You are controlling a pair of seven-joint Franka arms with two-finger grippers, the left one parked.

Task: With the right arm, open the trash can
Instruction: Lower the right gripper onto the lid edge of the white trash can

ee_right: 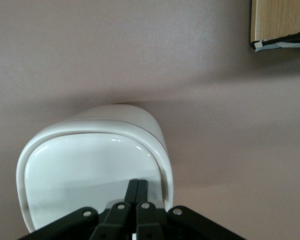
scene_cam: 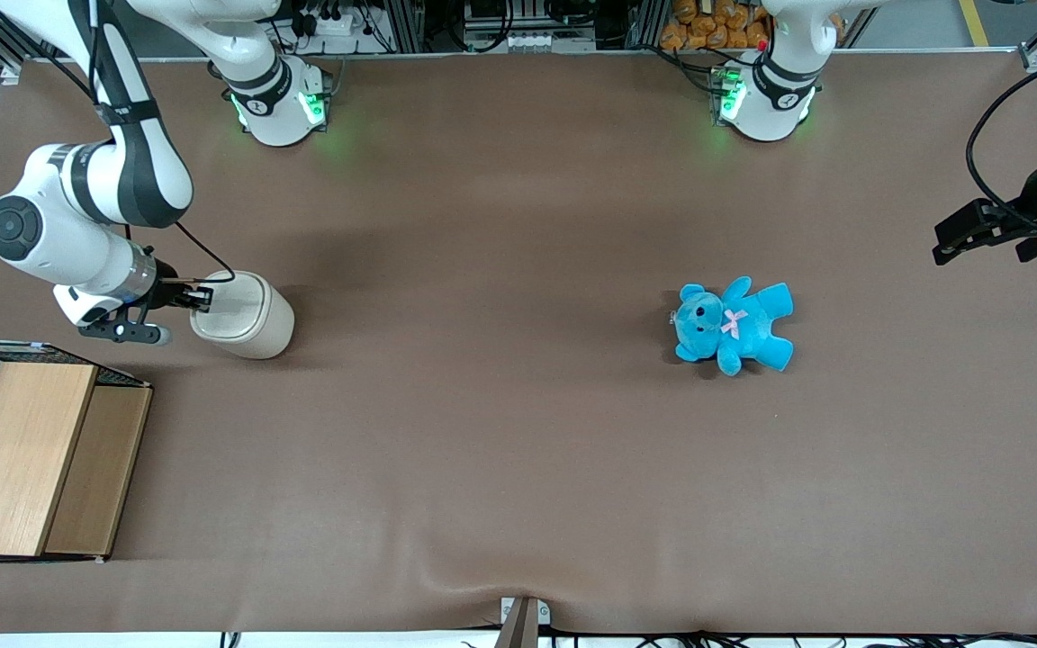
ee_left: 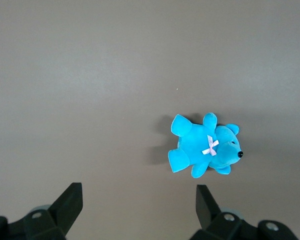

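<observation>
Nothing readable anywhere, honestly. No label or brand on the trash can [scene_cam: 244, 315], none on the blue teddy [scene_cam: 733, 324], none on the wooden box [scene_cam: 28, 459]. Gripper [scene_cam: 202, 298] at the trash can's lid edge, fingers together, equally unmarked.

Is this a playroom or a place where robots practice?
Most likely a robot lab. A white right arm stands bolted to a brown table, its end effector shut at the trash can lid, with a blue teddy and metal framing nearby.
</observation>
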